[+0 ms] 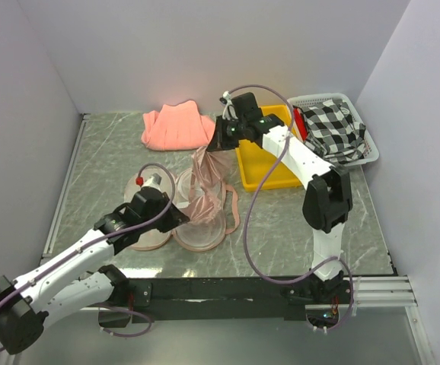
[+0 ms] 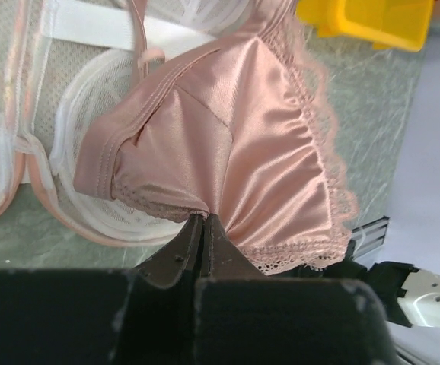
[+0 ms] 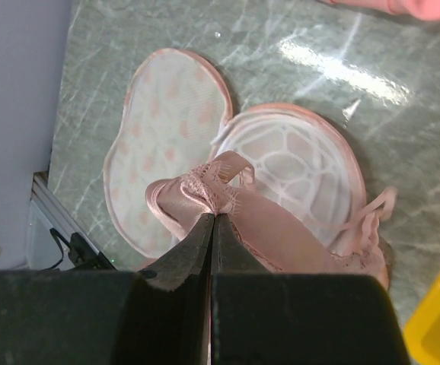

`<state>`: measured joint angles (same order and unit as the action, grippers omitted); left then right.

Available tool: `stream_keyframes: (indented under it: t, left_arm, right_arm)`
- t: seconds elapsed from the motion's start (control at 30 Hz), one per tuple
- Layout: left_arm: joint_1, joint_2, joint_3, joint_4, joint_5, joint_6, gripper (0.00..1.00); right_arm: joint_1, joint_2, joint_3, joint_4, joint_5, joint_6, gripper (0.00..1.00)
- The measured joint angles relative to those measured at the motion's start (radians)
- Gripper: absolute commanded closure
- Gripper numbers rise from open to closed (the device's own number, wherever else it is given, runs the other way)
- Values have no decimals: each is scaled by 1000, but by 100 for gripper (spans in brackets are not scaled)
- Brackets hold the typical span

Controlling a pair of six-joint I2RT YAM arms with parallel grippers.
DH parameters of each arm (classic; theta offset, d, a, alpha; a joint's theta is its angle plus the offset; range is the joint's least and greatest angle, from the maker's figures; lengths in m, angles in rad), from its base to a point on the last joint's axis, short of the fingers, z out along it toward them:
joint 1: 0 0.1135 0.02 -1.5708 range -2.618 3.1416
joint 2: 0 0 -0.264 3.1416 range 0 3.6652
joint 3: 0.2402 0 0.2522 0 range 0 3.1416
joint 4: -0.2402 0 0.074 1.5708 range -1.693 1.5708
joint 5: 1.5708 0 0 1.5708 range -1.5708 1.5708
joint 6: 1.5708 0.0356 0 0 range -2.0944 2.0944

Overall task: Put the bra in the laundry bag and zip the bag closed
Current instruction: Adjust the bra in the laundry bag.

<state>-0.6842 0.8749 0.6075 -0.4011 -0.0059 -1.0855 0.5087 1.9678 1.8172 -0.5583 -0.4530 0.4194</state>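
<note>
Both grippers are clamped shut on fabric: the right gripper (image 3: 212, 220) pinches the bra (image 3: 281, 247) up high, and the left gripper (image 2: 205, 222) bites its lace hem lower down. The satin cup hangs stretched between them, just above the laundry bag (image 3: 167, 129), which lies spread open on the table (image 1: 106, 160), mesh dome showing, near the yellow bin (image 1: 269, 173).

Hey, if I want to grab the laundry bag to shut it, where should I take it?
On the bag, probably the pink rim of the printed flap, at its outer edge away from the bra. That half lies flat and uncovered, so come down from above and pinch the thin rim.
</note>
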Motion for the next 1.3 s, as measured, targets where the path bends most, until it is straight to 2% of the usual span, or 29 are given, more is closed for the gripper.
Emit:
stream_keyframes:
  t: [0.23, 0.4, 0.67, 0.8, 1.0, 1.3]
  left_arm:
    - [-80, 71, -11, 26, -10, -19, 99]
    - [-112, 79, -15, 19, -33, -35, 99]
    - [-138, 103, -29, 19, -73, -47, 99]
    - [-154, 137, -67, 19, -85, -61, 94]
    - [-169, 153, -109, 21, -110, -83, 99]
    - [-177, 163, -74, 36, -188, -79, 99]
  right_arm:
    - [18, 124, 105, -51, -23, -10, 99]
    - [33, 173, 115, -75, -28, -13, 99]
    - [65, 191, 134, -105, -35, -25, 98]
    - [78, 213, 151, -108, -39, -25, 98]
    - [87, 249, 160, -114, -40, -26, 98]
    - [89, 251, 205, -119, -46, -28, 98]
